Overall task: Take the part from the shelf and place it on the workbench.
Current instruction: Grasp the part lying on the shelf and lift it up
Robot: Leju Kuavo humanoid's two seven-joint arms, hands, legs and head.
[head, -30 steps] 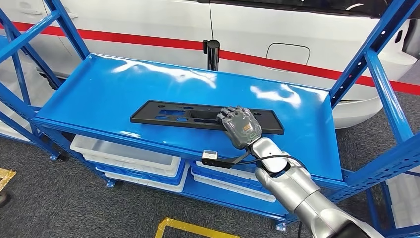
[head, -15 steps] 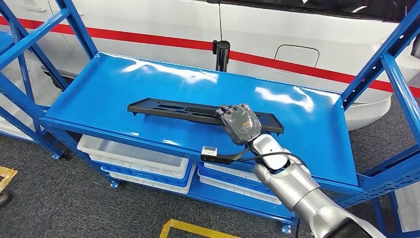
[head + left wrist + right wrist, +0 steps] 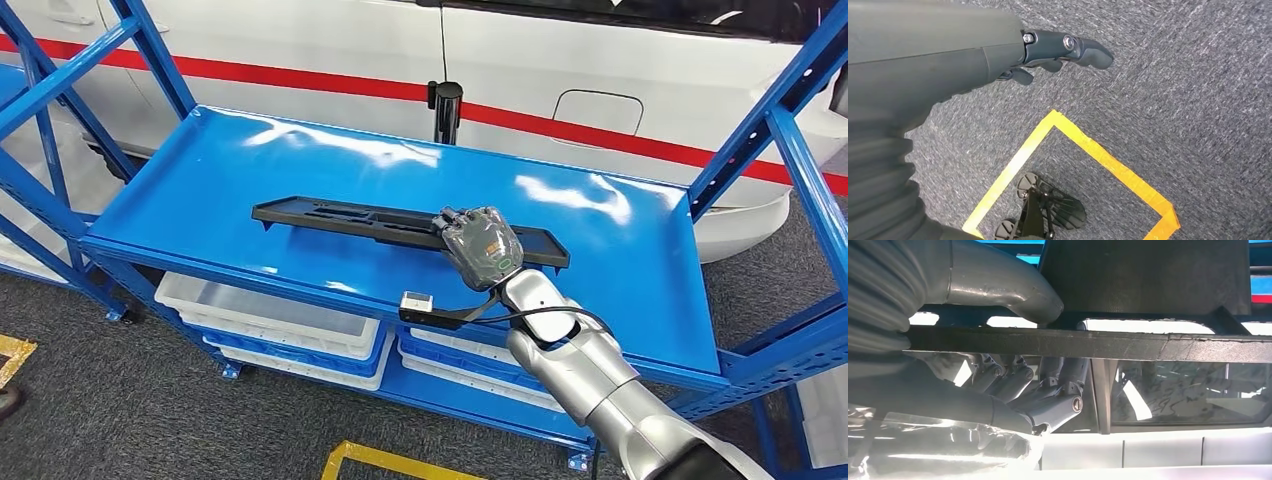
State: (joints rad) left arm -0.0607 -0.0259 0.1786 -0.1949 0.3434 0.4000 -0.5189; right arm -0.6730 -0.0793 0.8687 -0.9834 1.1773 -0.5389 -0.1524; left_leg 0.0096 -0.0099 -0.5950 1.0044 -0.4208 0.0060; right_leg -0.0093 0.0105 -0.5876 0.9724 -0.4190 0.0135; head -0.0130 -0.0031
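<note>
Clamping the black part (image 3: 400, 222) off-centre, the right hand (image 3: 481, 248) seemingly lifts it clear of the shelf (image 3: 200, 190), left hand (image 3: 1048, 55) loosely apart.

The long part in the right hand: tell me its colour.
Black, a flat slotted panel gripped by the right hand above the blue shelf; clearest in the head view.

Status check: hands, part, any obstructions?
Right hand grips black part, lifted tilted above shelf. Left hand hangs open over floor. Shelf uprights flank the exit path.
</note>
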